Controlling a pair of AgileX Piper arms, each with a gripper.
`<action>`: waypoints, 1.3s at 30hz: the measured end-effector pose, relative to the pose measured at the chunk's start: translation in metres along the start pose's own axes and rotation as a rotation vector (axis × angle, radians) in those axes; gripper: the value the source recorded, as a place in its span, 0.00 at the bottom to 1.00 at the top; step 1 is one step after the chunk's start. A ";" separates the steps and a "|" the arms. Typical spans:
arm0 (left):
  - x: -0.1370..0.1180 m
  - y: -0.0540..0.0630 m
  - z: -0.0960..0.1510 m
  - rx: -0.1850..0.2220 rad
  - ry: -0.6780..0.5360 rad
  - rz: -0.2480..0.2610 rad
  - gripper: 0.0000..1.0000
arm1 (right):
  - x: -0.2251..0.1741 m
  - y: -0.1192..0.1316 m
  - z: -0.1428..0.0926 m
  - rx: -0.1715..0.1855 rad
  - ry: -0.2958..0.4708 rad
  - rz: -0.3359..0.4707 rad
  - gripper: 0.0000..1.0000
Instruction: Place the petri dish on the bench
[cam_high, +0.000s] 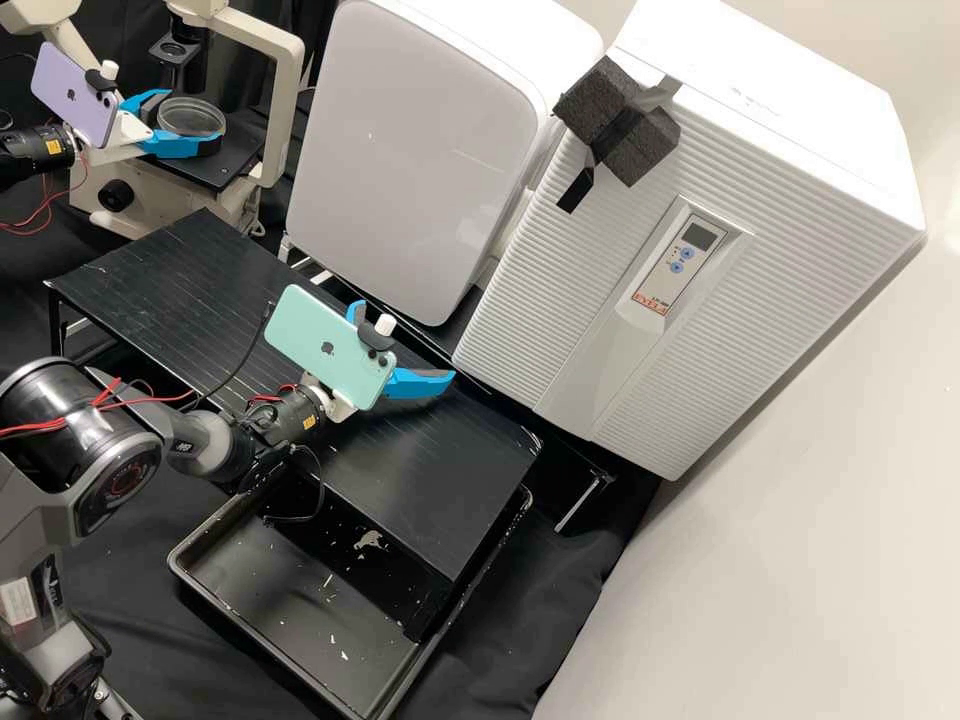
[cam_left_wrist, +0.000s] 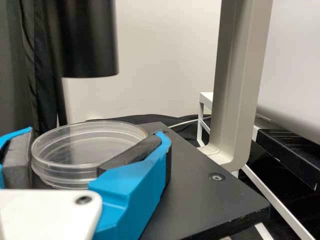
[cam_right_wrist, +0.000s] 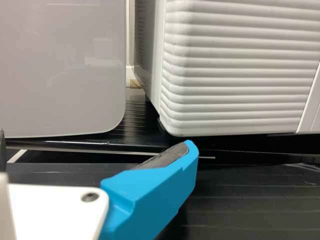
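Petri dish (cam_high: 190, 116) sits between my left jaws (cam_high: 193, 120), at the microscope (cam_high: 290, 110), above its black stage (cam_high: 222, 172). Dish is clear, round, roughly level, not on the bench (cam_high: 450, 480). Left wrist view, same thing: one of my grey pads (cam_left_wrist: 131, 155) lies along one side of the dish, the other pad sits against the opposite side. So left jaws parted about a dish's width, pinching it by the rim sides. Black lens barrel (cam_left_wrist: 85, 40) of the microscope hangs above, apart from the dish. Can't tell if the dish bottom touches the stage or is just over it.

Right jaws (cam_high: 405, 342): spread wide, well apart from the microscope and the dish, over the bench. In the right wrist view one blue finger (cam_right_wrist: 155, 192) shows nearly whole, the other just at the edge, with a broad gap between the two.

Relative to the microscope: bench starts near its base and runs away from it; white box with the smooth front (cam_high: 410, 150) is beside it; ribbed white cabinet (cam_high: 640, 290) is farther off, past that box; black tray (cam_high: 300, 610) is well apart from it, partly under the bench.
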 end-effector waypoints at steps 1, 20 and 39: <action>0.000 -0.001 0.000 -0.005 0.000 0.000 0.00 | 0.000 0.000 0.000 0.000 0.000 0.000 1.00; -0.020 0.002 0.005 -0.028 -0.079 -0.023 0.00 | 0.000 0.000 0.000 0.000 0.000 0.000 1.00; -0.059 0.029 0.010 -0.063 -0.140 -0.023 0.00 | 0.000 0.000 0.000 0.000 0.000 0.000 1.00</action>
